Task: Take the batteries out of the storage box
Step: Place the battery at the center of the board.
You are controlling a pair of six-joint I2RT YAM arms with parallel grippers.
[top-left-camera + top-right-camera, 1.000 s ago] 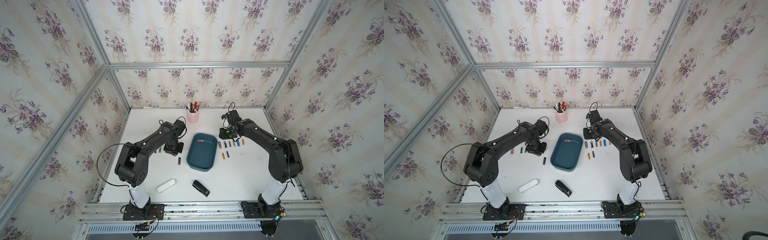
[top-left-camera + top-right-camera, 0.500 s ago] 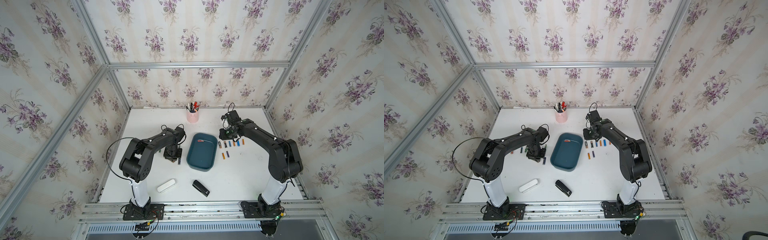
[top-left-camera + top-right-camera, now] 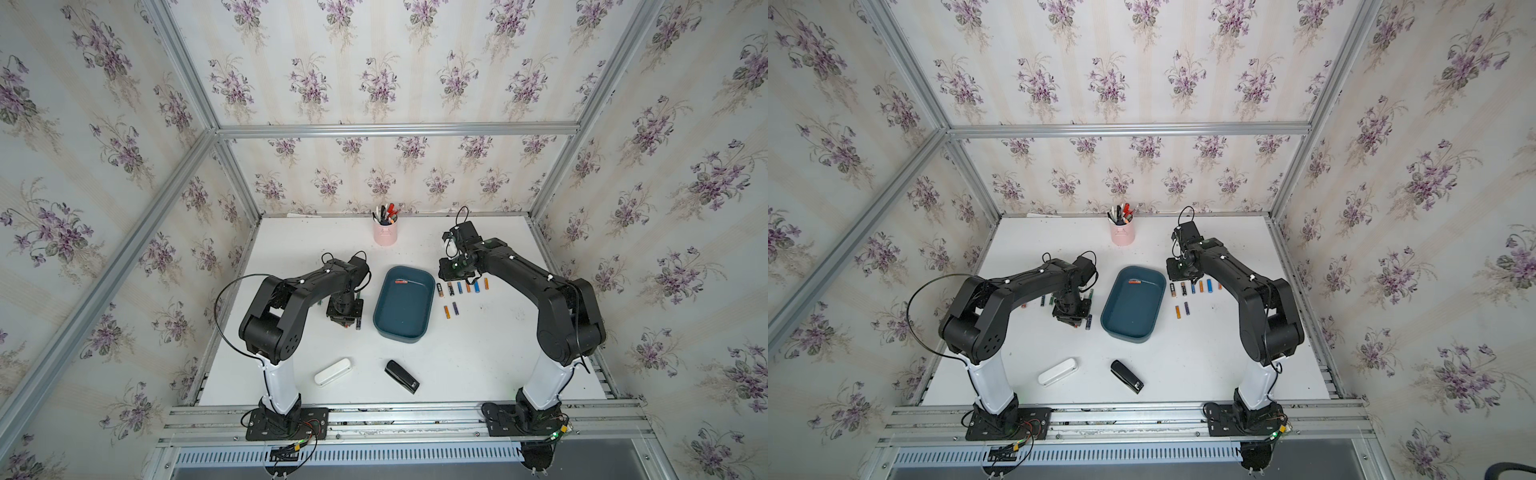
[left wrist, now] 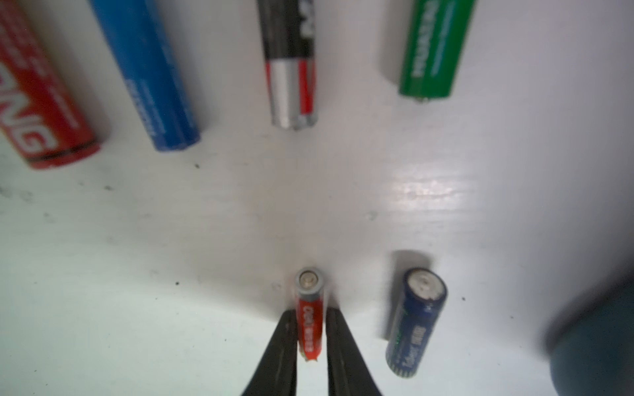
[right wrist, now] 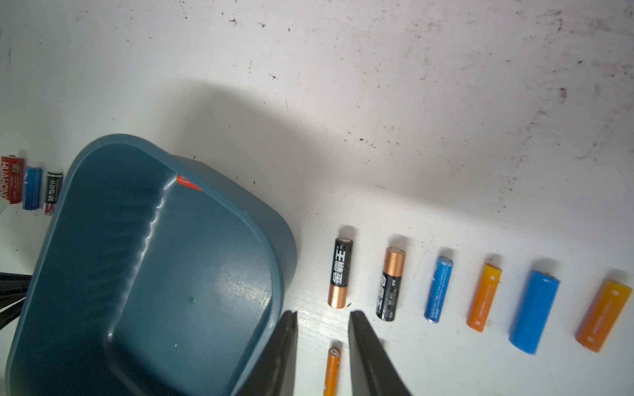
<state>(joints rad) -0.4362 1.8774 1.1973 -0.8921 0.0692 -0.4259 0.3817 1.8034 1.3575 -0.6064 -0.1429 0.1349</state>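
Left gripper (image 4: 310,313) closely flanks small red battery (image 4: 308,295) on table (image 4: 240,223), left of centre-frame storage box (image 3: 401,316); grip unclear. Right gripper (image 5: 323,313) slightly parted, empty. Widen fully, rise straight, sparing navy cell (image 4: 417,322).

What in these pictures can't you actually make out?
- Left gripper: whether it pinches the small red battery or only flanks it; the gap is too fine in the left wrist view, and the left arm covers it in both top views.
- Remaining battery in the box: the right wrist view shows only a red sliver behind the wall.
- Small orange battery: cut off by the right wrist picture's bottom edge.
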